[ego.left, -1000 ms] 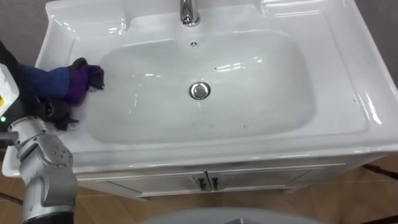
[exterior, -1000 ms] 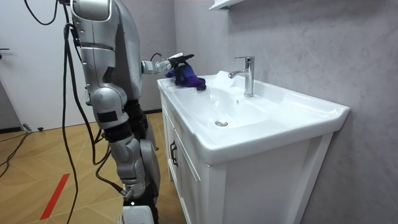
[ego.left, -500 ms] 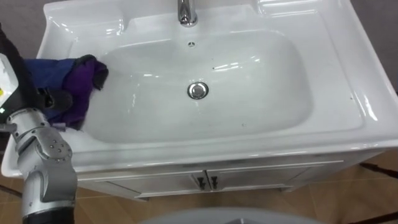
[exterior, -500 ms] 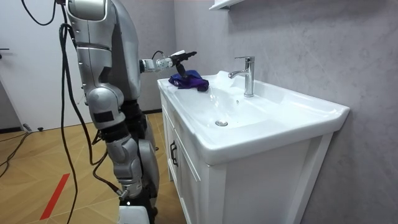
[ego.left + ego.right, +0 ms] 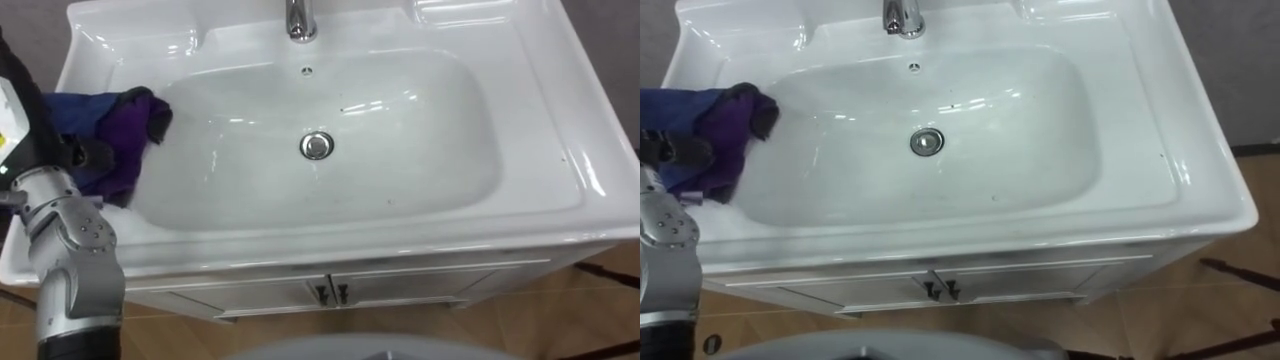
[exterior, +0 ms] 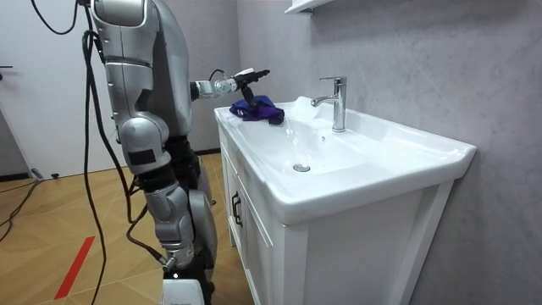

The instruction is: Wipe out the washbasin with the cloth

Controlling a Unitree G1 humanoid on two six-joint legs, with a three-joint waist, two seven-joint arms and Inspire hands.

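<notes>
Bright even light; soft glare streaks on basin.

One basin, one tap, one drain, one cloth, two handles.

- Basin: glossy, smooth white glaze.
- Tap at the basin's back: polished metal.
- Drain ring in the basin: shiny metal.
- Cloth on the basin's left rim: matt fabric.

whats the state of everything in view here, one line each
basin, no standing water
cloth, bunched on its left rim, not held
left hand, open, just above the cloth
faucet, no water running
cabinet doors, shut
</notes>
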